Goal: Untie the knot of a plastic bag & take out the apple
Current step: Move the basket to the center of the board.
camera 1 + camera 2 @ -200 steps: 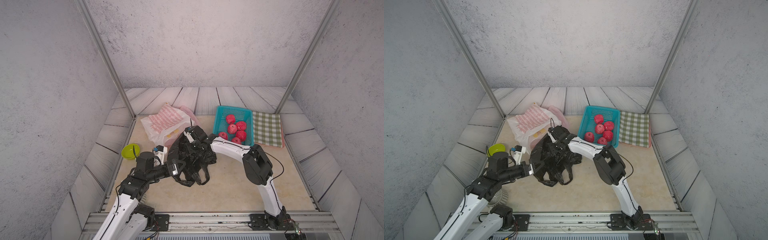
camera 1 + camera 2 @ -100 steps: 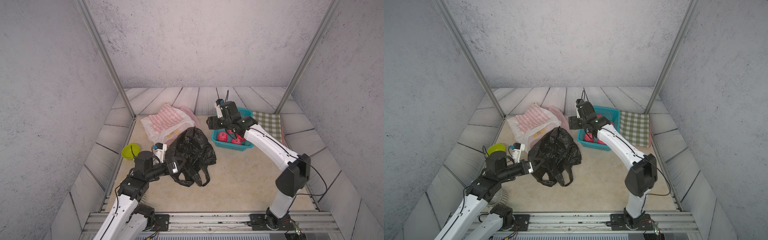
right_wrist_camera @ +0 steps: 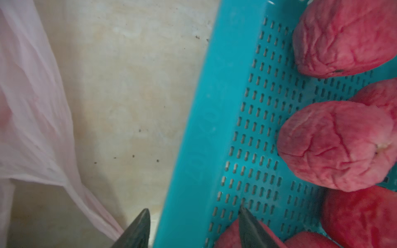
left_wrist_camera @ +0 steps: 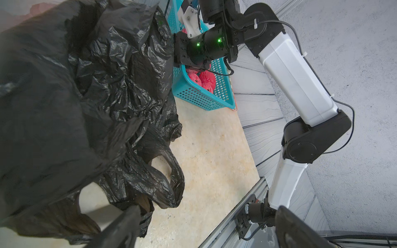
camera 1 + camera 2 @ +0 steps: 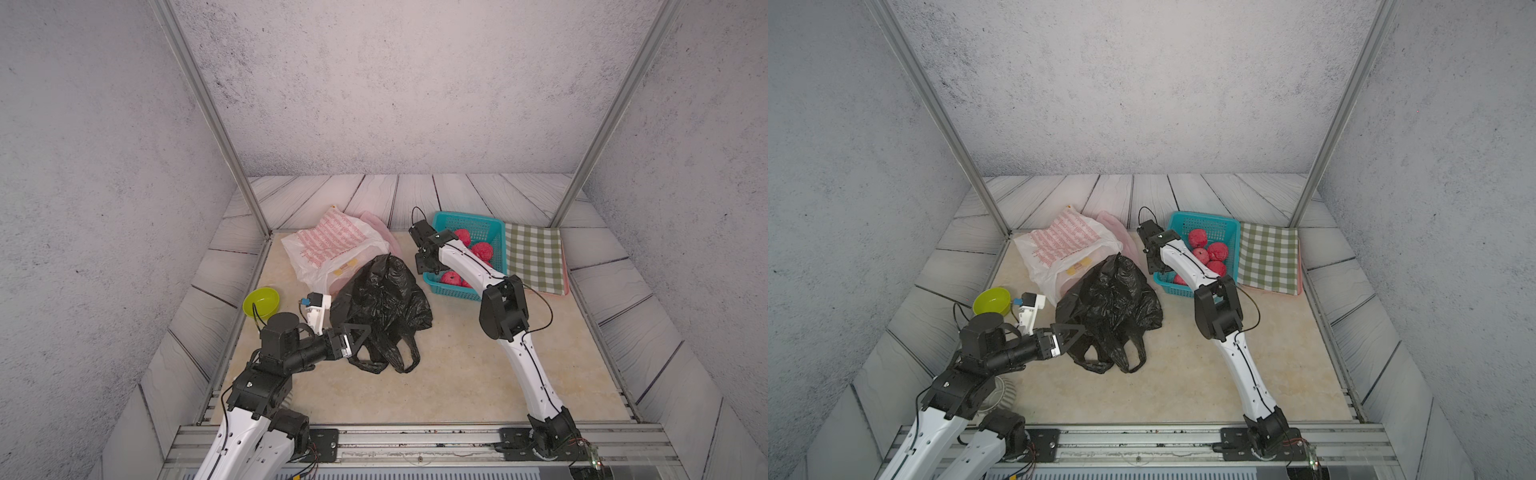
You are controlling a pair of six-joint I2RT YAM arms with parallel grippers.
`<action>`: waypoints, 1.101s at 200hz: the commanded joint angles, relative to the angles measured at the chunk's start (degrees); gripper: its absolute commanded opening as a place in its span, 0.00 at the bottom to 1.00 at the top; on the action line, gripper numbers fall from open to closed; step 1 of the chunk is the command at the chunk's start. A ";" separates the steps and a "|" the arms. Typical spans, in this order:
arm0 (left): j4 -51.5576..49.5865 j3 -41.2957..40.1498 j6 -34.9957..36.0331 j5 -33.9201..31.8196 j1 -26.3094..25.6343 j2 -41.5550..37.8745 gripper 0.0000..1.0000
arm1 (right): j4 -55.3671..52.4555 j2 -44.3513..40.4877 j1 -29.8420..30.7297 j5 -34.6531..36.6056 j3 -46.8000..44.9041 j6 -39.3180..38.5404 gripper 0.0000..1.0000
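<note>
Your left fingers (image 4: 129,223): spread wide, held well above one black bag (image 5: 384,297), mid bench (image 5: 457,374); two handle loops lie loose. One green bowl (image 5: 261,302) left. Your right fingers (image 3: 137,232): spread, astride wall of one teal basket (image 3: 193,150), pinching nothing. Five apples (image 5: 1218,251) countable inside, arm hiding part. Behind: one white printed bag (image 5: 332,245), one pink bag (image 5: 376,222), one checked cloth (image 5: 532,257).

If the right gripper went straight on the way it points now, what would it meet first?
Probably the teal basket: the right gripper points down, its fingers open astride the basket's wall. The inner finger may touch the apple under it first; depth is unclear.
</note>
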 commanded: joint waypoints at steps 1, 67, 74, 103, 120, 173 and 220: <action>-0.23 -0.39 0.90 1.21 0.28 -0.14 0.99 | 2.11 -6.81 0.22 0.75 -8.52 2.34 0.61; 2.21 -0.98 0.41 2.36 0.29 0.21 0.99 | 12.46 -25.76 5.55 -1.18 -38.78 6.02 0.56; 2.17 -1.12 0.19 2.27 0.19 -0.22 0.99 | 13.49 -27.67 6.38 -1.55 -41.50 6.79 0.56; 0.95 -1.34 -0.61 2.10 0.19 -2.91 0.99 | 14.39 -32.27 10.47 -3.17 -47.09 7.25 0.56; -0.39 -1.06 -0.43 2.18 0.27 -4.02 0.99 | 13.54 -33.59 13.43 -3.29 -48.17 7.33 0.56; -4.07 -0.83 -0.01 1.57 0.18 -7.30 0.99 | 14.69 -36.04 19.77 -5.89 -52.23 7.40 0.56; -4.90 -1.64 -0.42 1.13 0.21 -7.93 0.99 | 13.82 -38.91 20.27 -3.77 -53.00 4.56 0.82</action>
